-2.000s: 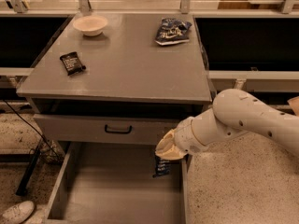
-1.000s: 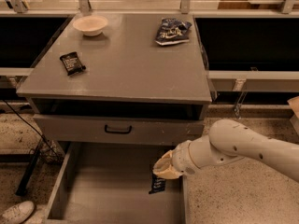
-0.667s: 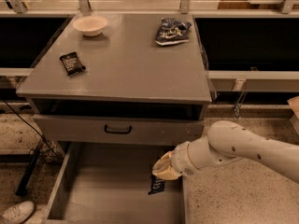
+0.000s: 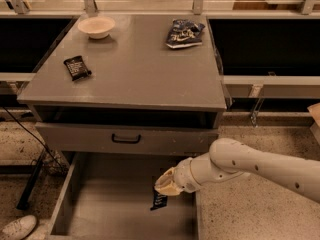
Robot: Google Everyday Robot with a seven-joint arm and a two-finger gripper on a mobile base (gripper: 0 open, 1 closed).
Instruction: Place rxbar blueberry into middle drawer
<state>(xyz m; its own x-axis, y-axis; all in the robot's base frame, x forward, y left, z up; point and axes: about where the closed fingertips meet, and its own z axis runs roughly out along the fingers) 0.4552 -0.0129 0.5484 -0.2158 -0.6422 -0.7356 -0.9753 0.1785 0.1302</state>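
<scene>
claw (image 4: pixel 165 186) holding rxbar blueberry (image 4: pixel 159 202), over middle drawer (image 4: pixel 107 206)

Looking like a robot test lab dressed as an office snack corner. Showing a grey cabinet (image 4: pixel 125 79) on speckled floor (image 4: pixel 250 214), with a cable (image 4: pixel 30 134) and a shoe (image 4: pixel 17 227) at the left. Keeping a bowl (image 4: pixel 96 27) and snack bag (image 4: pixel 184 33) on top. Catching the gripper (image 4: pixel 162 188) low over the open drawer (image 4: pixel 110 204).
</scene>
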